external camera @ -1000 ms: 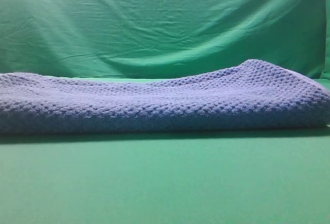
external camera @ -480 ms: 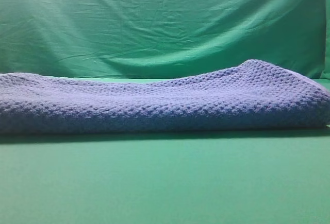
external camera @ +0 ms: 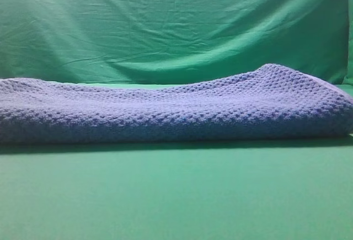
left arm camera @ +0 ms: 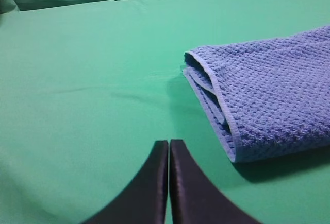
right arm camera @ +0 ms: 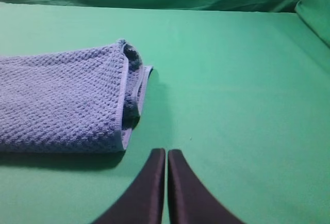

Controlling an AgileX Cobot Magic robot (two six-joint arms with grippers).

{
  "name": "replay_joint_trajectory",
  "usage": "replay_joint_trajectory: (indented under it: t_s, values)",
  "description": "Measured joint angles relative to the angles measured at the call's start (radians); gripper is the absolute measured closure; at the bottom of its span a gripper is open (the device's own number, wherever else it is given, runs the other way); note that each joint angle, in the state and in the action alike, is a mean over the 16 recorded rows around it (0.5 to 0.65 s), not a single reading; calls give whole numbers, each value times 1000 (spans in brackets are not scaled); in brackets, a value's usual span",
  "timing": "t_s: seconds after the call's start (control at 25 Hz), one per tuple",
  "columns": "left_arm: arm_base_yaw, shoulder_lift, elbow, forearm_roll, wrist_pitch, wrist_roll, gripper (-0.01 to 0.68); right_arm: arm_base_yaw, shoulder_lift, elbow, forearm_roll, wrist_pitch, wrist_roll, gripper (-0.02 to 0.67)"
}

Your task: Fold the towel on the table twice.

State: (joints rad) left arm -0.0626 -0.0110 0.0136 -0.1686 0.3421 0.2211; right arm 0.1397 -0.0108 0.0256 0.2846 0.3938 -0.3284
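A wrinkled green backdrop cloth hung behind everything, filling the upper part of the exterior view from edge to edge. Creases ran diagonally across it, and its upper left corner was lit brighter than its shaded right side. Along its bottom edge it lay in shadow.

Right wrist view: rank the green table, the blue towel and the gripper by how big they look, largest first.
1. table, fills most of the picture
2. towel
3. right gripper, shut; it sits closest to the camera, so its apparent size is inflated
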Motion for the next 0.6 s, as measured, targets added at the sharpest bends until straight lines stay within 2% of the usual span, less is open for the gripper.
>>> replay_joint_trajectory:
  t_s: [0.6]
  values:
    - [7, 0, 0, 0, 1, -10, 673, -2, 0, 0, 0, 5, 0, 649]
